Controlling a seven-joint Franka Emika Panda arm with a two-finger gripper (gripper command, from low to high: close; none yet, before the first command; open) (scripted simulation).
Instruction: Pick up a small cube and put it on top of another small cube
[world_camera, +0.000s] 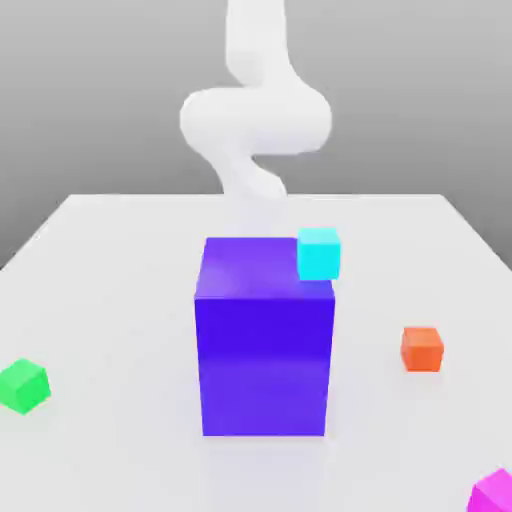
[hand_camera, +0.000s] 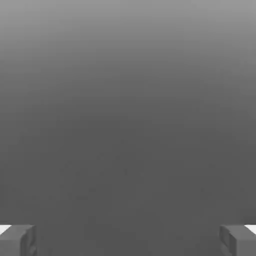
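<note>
Showing jaws (hand_camera: 128, 241) apart, exterior view: cubes (world_camera: 422, 349)

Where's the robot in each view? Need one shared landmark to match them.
Exterior view: white arm, upper middle, beyond the big blue block.
Hand view: the open hand, its two fingers wide apart at opposite edges of the picture.
Shared landmark: the robot itself; the grey backdrop may be common too, but I can't confirm it.
</note>
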